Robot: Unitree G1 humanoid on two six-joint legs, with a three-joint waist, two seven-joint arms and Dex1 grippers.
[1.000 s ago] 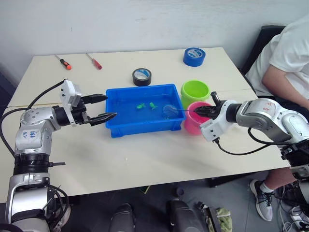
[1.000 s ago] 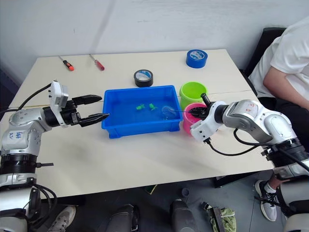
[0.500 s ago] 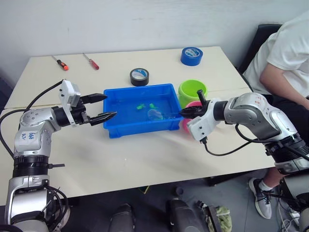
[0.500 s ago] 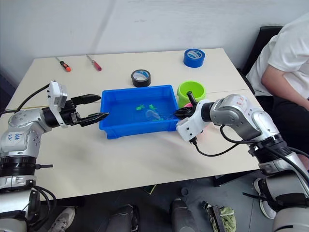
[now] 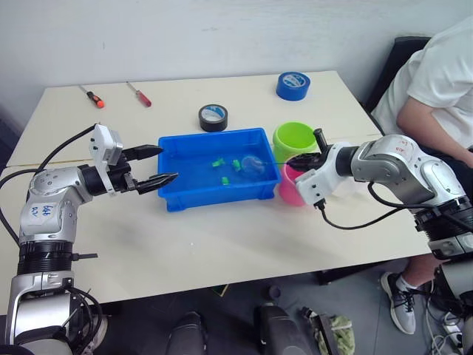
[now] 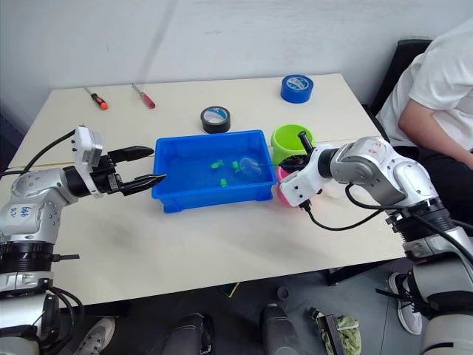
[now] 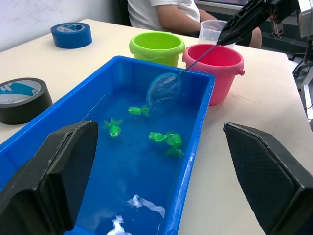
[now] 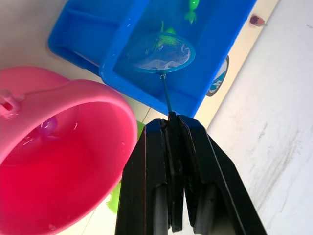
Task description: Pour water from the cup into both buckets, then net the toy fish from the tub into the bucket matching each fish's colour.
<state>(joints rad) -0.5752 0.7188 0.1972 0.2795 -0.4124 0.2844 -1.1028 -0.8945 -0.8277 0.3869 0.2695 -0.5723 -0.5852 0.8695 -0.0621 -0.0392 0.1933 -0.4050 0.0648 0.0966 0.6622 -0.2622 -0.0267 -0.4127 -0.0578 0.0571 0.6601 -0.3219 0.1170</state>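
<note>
Table [image 5: 222, 244]: net [image 7: 164, 89] handle runs tub [image 5: 177, 198] to right tool [image 8: 168, 120].

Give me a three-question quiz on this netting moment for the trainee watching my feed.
1. True or false: the left gripper is shut on the tub.
2. What colour are the toy fish in the tub?
3. The right gripper holds the net by its handle. Where is the net's hoop: A over the pink bucket, B over the tub, C over the green bucket?

Key: 1 false, it is open beside the tub. 2 green. 3 B.
</note>
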